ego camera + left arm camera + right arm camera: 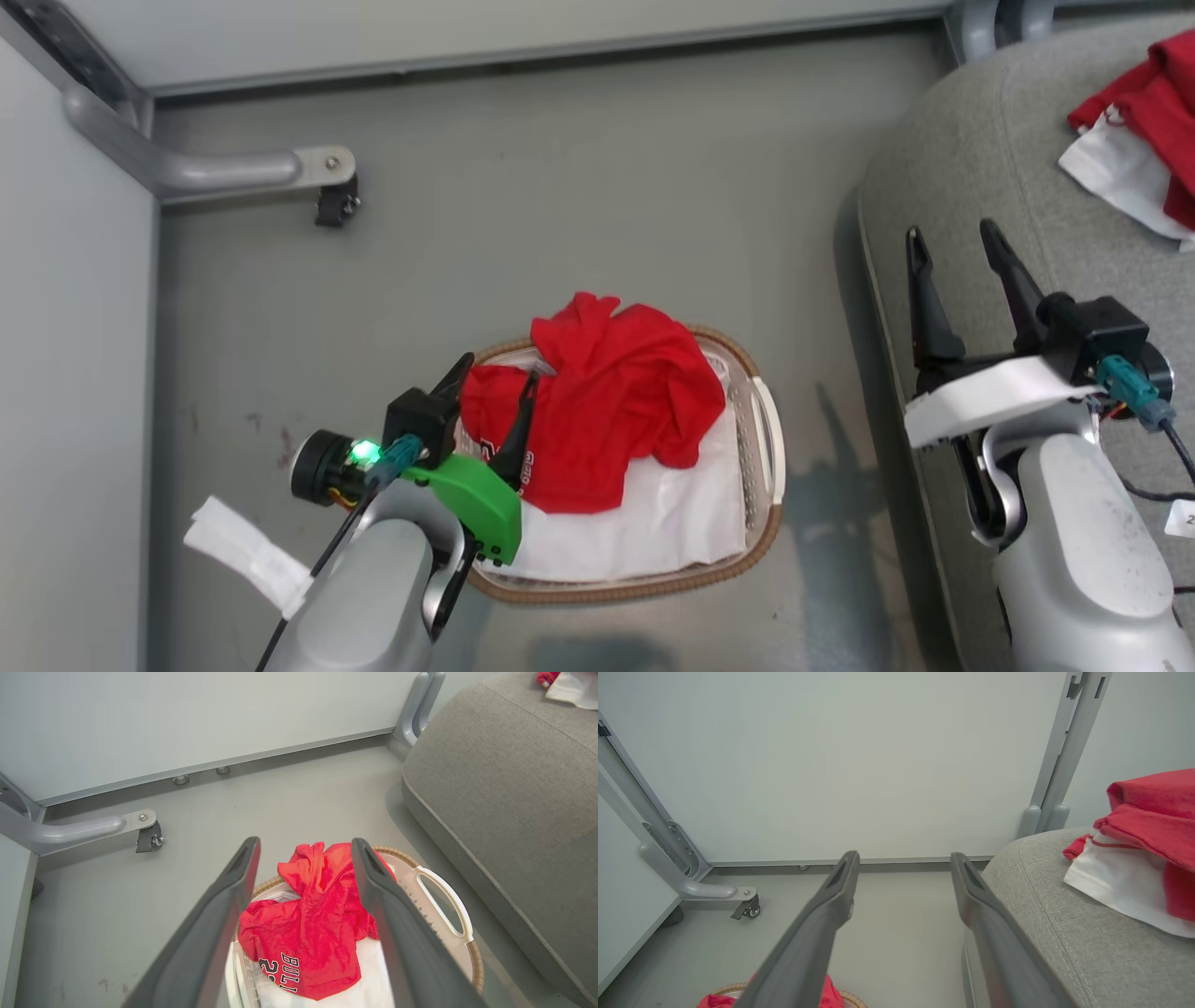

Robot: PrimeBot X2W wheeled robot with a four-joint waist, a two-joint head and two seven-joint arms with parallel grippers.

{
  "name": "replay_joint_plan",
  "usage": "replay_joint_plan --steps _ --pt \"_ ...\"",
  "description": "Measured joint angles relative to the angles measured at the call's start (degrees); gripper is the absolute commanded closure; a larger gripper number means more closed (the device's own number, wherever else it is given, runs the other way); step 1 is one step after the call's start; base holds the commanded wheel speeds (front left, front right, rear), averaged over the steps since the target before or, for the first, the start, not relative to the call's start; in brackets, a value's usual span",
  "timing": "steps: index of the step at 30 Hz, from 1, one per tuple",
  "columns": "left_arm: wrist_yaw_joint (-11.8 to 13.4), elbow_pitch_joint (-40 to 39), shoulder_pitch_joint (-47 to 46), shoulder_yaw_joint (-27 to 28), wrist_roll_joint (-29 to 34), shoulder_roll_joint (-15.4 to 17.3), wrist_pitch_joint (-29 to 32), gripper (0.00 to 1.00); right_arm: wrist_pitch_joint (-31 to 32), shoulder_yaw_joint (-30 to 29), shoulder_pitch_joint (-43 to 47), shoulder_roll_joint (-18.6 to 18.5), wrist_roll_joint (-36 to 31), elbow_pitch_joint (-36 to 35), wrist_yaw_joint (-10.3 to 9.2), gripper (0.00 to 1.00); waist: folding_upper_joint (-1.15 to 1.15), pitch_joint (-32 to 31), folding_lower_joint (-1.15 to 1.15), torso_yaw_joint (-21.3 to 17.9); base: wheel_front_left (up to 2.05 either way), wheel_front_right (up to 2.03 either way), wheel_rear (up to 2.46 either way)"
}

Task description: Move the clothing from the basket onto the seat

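Crumpled red fabric jersey [616, 401], dark lettering partly visible, heaped in far half of oval white perforated plastic basket [770, 439] with brown woven rim, atop flat white liner sheet [653, 532]. Red garment with white panel [1134, 140] lies at far right corner of large grey upholstered seat [980, 168]. Left gripper [498, 369] over basket's left edge, jaws apart, empty. Right gripper [950, 231] over seat's left edge, likewise apart, empty.
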Motion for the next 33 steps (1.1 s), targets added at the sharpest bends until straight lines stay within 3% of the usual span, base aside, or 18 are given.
replay_joint_plan --steps 14,23,33 --pt "-0.07 19.67 -15.00 -11.88 -3.49 -0.08 1.53 0.00 0.00 3.66 -8.28 -0.02 1.70 -3.37 0.00 0.00 0.00 13.74 0.01 -3.99 0.00 0.00 0.00" --pt "-0.08 27.13 -23.03 -13.23 -3.92 0.46 1.69 0.00 0.00 5.25 -12.37 -0.03 3.54 -5.81 0.00 0.00 0.00 22.20 0.01 -7.19 0.00 0.00 0.00" --pt "0.30 30.15 -28.66 -14.00 -3.79 2.03 1.18 0.00 0.00 6.16 -14.18 -0.03 4.50 -7.32 0.00 0.00 0.00 29.12 0.01 -10.52 0.00 0.00 0.00"
